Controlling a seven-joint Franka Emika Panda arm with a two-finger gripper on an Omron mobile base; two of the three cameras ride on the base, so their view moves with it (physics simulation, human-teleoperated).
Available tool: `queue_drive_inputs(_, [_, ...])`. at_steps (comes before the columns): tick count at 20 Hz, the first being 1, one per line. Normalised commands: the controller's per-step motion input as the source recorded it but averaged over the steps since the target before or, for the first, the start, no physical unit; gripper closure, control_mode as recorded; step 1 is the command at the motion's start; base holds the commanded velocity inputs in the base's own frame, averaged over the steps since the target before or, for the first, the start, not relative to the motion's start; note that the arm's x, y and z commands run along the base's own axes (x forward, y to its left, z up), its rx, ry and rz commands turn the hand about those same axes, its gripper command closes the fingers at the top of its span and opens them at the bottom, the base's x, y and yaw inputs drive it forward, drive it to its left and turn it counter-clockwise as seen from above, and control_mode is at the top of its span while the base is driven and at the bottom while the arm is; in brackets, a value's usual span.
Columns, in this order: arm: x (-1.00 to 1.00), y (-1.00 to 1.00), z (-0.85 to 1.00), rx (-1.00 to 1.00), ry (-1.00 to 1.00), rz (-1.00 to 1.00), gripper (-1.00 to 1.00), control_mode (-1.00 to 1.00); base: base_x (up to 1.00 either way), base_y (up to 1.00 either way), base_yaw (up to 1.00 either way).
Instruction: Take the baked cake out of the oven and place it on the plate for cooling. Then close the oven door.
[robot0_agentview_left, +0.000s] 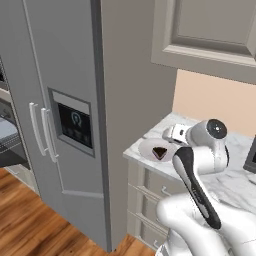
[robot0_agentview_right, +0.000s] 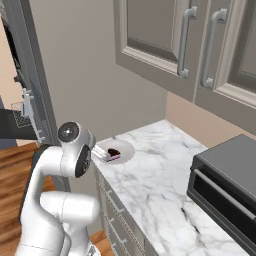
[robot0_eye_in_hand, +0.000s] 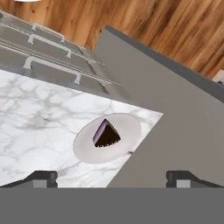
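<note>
A dark wedge of cake (robot0_eye_in_hand: 106, 134) lies on the round white plate (robot0_eye_in_hand: 127, 127) near the corner of the marble counter; the cake (robot0_agentview_left: 159, 151) and plate (robot0_agentview_left: 148, 146) also show from the left base, and from the right base the cake (robot0_agentview_right: 114, 151) on the plate (robot0_agentview_right: 126, 148). My gripper (robot0_eye_in_hand: 112, 178) hovers just above and beside the plate, open, with nothing between its fingertips (robot0_eye_in_hand: 41, 178). The gripper (robot0_agentview_left: 169, 135) hangs at the plate's near edge. At the far left the oven (robot0_agentview_left: 4, 127) stands with its oven door (robot0_agentview_left: 11, 158) folded down and open.
A tall grey fridge (robot0_agentview_left: 60, 125) stands between the oven and the counter (robot0_agentview_right: 160, 170). Drawers (robot0_agentview_left: 150, 195) sit under the counter, wall cabinets (robot0_agentview_right: 200, 45) hang above it, and a black appliance (robot0_agentview_right: 225, 185) stands on its right part. The floor (robot0_agentview_left: 25, 215) is wood.
</note>
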Motion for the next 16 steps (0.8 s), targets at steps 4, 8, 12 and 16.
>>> queue_drive_inputs(4, [-0.39, 0.56, 1.0, 0.0, 0.07, -0.04, -1.0, -1.0, 0.0, 0.0, 0.0])
queue_drive_inputs(8, [-0.11, 0.55, 1.0, 0.0, 0.12, -0.09, -1.0, -1.0, 0.0, 0.0, 0.0])
queue_drive_inputs(12, [-0.01, 0.4, 0.74, 0.0, 0.1, -0.39, -1.0, -1.0, 0.0, 0.0, 0.0])
queue_drive_inputs(16, [0.0, 0.34, 0.39, 0.0, 0.0, -0.69, -1.0, -1.0, 0.0, 0.0, 0.0])
